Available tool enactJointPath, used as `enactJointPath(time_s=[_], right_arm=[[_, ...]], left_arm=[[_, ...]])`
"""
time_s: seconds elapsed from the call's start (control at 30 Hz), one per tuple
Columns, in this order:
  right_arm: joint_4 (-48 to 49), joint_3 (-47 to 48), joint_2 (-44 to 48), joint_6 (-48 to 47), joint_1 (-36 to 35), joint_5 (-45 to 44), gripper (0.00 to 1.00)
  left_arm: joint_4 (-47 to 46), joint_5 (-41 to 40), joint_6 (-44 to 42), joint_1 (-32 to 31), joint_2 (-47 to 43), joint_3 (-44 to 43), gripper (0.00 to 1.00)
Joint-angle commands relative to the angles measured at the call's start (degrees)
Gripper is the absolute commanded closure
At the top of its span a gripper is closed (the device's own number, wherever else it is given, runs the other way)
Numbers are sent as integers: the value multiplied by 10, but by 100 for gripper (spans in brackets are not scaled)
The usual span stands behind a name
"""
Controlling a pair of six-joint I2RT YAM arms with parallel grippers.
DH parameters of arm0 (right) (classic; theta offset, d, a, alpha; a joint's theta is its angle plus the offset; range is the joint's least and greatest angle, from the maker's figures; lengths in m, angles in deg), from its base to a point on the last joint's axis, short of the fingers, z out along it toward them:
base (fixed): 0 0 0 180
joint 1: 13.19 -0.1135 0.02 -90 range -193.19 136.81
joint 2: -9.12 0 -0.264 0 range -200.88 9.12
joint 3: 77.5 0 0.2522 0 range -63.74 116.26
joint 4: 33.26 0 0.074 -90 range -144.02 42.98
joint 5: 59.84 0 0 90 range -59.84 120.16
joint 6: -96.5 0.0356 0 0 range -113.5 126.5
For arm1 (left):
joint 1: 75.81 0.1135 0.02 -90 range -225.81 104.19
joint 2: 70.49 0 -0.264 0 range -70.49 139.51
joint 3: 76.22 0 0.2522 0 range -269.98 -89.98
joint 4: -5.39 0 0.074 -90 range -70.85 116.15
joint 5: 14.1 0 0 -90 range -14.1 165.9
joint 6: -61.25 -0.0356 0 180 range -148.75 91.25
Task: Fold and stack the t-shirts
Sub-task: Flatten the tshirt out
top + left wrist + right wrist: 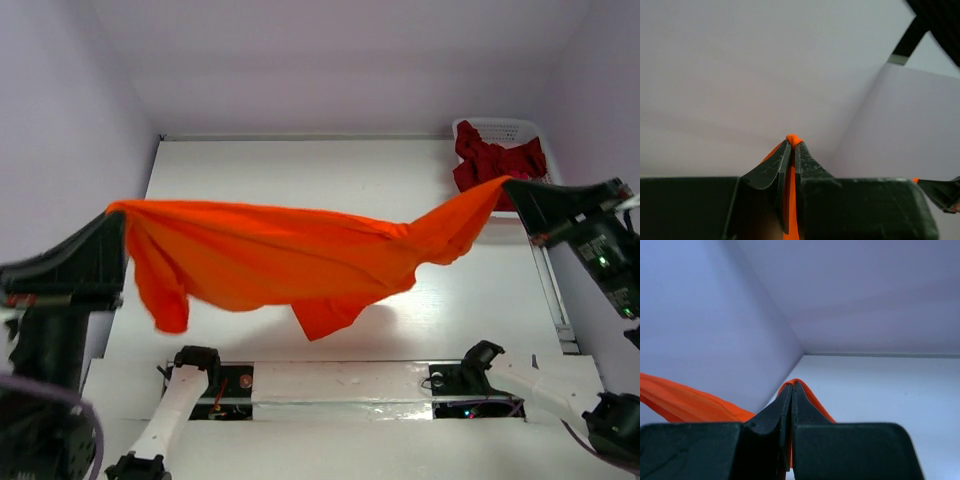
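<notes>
This looks like a robotics lab test cell: a white counter (330, 170) boxed in by plain pale-lilac walls (60, 110), a left arm (172, 408) and right arm (528, 378) bolted along its near edge, bare wiring (218, 392) exposed at their bases.

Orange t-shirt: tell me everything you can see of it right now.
The orange t-shirt is bright, soft, wrinkled cloth, stretched in the air across the table. The left gripper pinches one end, the right gripper the other, both shut on it. Its middle sags in loose folds, lowest toward the near edge. No label shows.
</notes>
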Motion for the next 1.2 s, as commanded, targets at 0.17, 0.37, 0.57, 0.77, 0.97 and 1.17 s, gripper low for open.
enactJointPath(time_s=[0.17,0.37,0.57,0.77,0.97,1.17], right_arm=[[162,-124,155,24,-4,169,100],[157,-110,189,37,-4,198,100],[134,-103,151,17,-4,155,100],[131,-102,53,-33,-4,60,100],[137,-69,-61,-57,-4,-25,100],[121,-21,-104,-56,-4,-34,100]], left_arm=[[-7,34,28,3,-90,-80,100],[-31,34,43,3,-115,-50,100],[-78,25,32,-2,-90,60,100],[-152,2,9,-2,-26,181,100],[-198,-27,-11,-2,42,228,100],[-182,-33,-20,-2,51,206,100]])
